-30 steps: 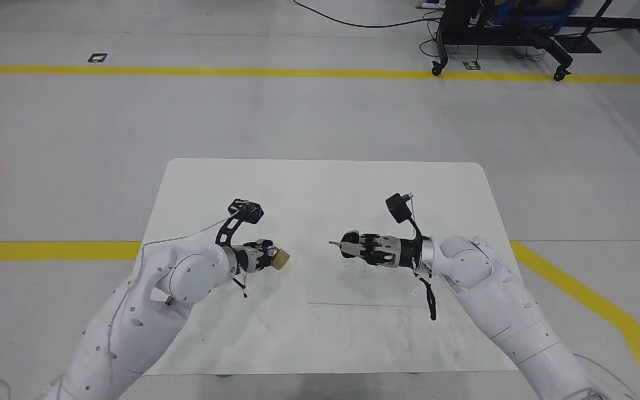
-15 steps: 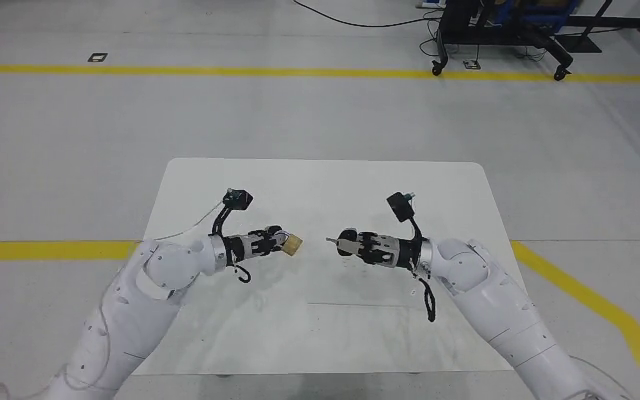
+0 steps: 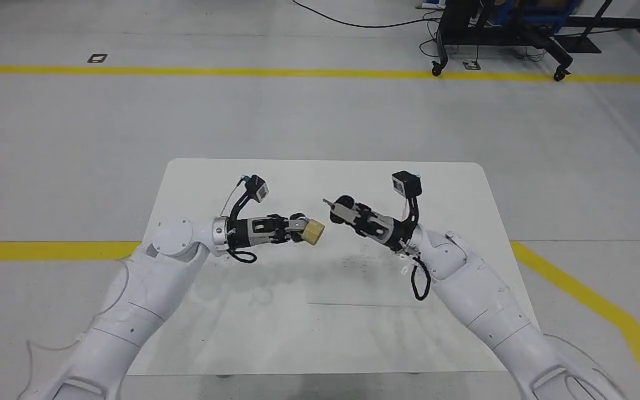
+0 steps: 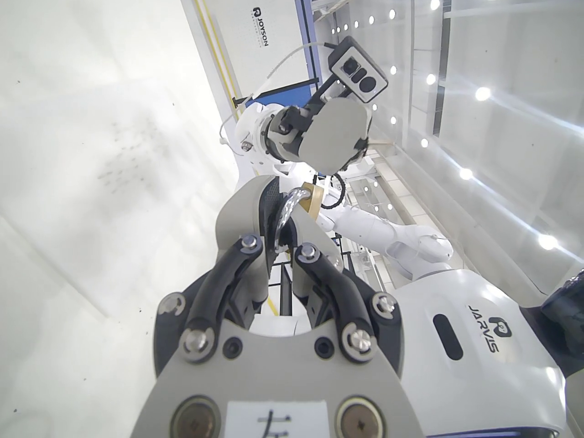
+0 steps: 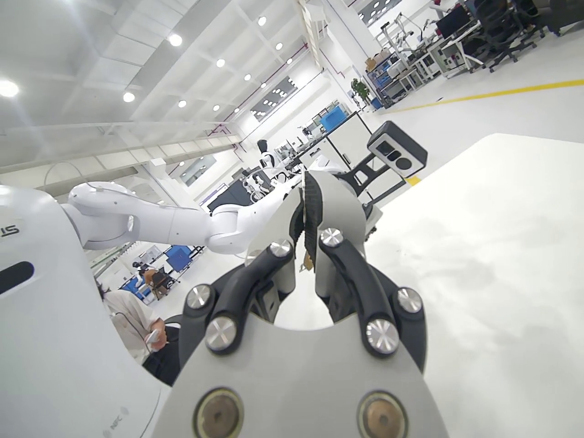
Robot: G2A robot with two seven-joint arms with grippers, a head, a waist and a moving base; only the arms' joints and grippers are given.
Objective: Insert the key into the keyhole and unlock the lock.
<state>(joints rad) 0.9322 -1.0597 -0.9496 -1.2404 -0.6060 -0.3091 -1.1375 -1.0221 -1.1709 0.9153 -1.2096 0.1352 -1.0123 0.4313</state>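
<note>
Lock (image 3: 313, 233): a small brass padlock held above the middle of the white desk (image 3: 400, 330), clear of its surface, in the left tool (image 3: 297, 228). From the left wrist view the left tool (image 4: 283, 211) is pressed together on the lock's silver shackle (image 4: 288, 206), and the brass body (image 4: 313, 198) sticks out past the fingertips toward the other arm. Just to the right of the lock, and slightly farther from the robot, is the key (image 3: 329, 203), a thin metal piece pinched in the right tool (image 3: 343, 209) with its tip pointing away from that arm. Lock and key are close together but apart, with a narrow gap between them. In the right wrist view the right tool (image 5: 305, 198) has its ribbed pads closed flat against each other, and the key there is mostly hidden between them. Beyond the desk the pale floor (image 3: 300, 120) carries a yellow line (image 3: 250, 71), and a dark wheeled cart (image 3: 500, 35) stands at the far right
</note>
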